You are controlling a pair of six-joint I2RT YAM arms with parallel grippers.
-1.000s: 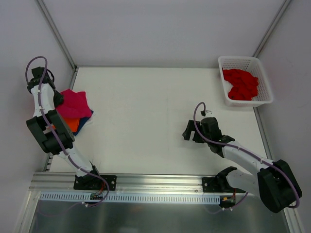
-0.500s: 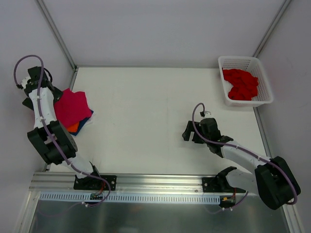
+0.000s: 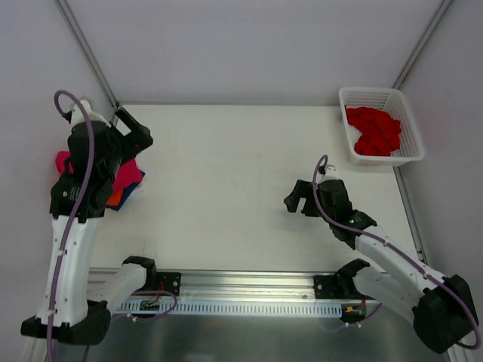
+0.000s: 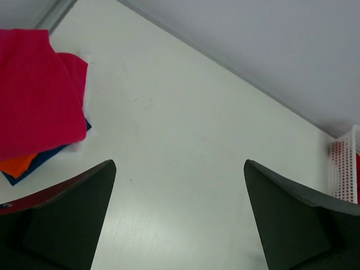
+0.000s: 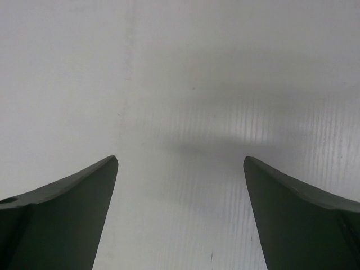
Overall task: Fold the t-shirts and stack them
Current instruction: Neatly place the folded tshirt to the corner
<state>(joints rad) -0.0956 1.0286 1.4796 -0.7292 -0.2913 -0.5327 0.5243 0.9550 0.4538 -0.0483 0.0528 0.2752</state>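
Overhead view of a white table [image 3: 226,166] with two robot arms mounted at its near edge. At the far left edge lies a stack of folded shirts: a crimson-pink shirt [image 3: 131,173] on top, with an orange shirt [image 4: 17,164] and a dark blue shirt [image 4: 50,154] showing from under its near edge. The left arm reaches over this stack and hides part of it from above. The left gripper [image 3: 136,130] is raised above the table just beside the stack, its jaws spread wide with nothing between them. The right gripper [image 3: 298,202] hangs over bare table right of centre, well apart from the stack, its jaws also wide and empty. In the far right corner sits a white lattice basket [image 3: 377,94] holding a crumpled heap of red cloth [image 3: 373,130].
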